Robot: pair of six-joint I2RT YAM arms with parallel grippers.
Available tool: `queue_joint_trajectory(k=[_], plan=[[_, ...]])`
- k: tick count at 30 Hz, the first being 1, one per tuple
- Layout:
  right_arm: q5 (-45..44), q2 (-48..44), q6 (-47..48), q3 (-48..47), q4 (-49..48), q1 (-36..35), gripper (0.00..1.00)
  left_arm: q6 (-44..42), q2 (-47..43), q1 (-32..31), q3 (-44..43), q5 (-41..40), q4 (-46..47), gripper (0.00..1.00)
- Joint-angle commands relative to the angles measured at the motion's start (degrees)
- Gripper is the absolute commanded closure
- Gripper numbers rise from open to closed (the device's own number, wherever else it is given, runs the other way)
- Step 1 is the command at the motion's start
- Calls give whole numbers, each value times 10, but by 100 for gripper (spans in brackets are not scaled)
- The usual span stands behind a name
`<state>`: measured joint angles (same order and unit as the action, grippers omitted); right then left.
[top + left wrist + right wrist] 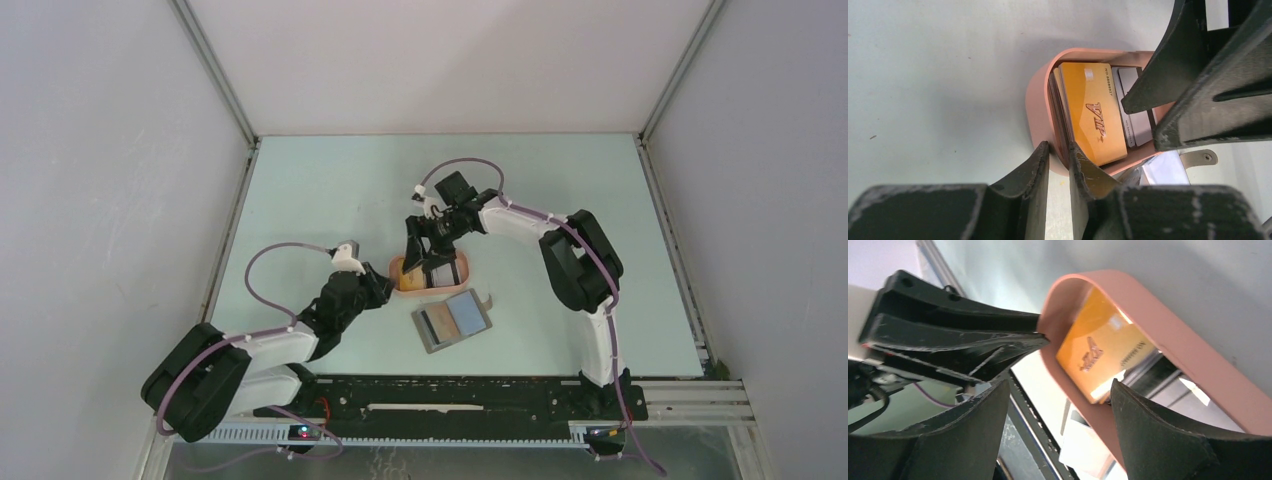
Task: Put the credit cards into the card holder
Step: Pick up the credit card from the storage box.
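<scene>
Well, from above, the peach tray (403, 268) sits mid-counter (330, 190), and both arms bend toward it. The left tool (378, 289) is at the tray's left end, and the right tool (430, 257) hangs over its middle. Just nearer the arm bases lies the holder (453, 322), opened flat, one half dark and one blue-grey, with a tab at its right edge. Neither tool touches it.

From the left wrist, the cards (1088, 135) lean together inside the tray. A yellow card (1093, 100) marked VIP faces up, with darker ones behind it and grey ones (1130, 85) on its far side. The left tool's fingers (1038, 170) are drawn close, one outside the tray's end wall and one inside, pinching that wall. The right tool's fingers are spread wide with nothing gripped; one tip is down over the grey cards, though I cannot tell if it touches. A corner of the holder shows beyond the tray.

From the right wrist, the spread fingers (973, 430) stand one outside the tray's long wall and one inside, with the yellow card leaning in the tray. The left tool's tips meet at the tray's rounded end.
</scene>
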<state>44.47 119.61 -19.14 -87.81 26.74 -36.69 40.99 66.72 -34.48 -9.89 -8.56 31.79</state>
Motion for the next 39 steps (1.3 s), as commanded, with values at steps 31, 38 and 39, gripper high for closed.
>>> queue_joint_trajectory(k=[31,38,39], plan=[[90,-4,-54,6,-49,4,32,-9,53,-2,-47,70,17,77],[110,-1,-75,17,-73,10,34,-7,53,-2,-48,74,18,77],[103,-1,-73,16,-67,10,34,-7,52,-2,-49,74,19,77]])
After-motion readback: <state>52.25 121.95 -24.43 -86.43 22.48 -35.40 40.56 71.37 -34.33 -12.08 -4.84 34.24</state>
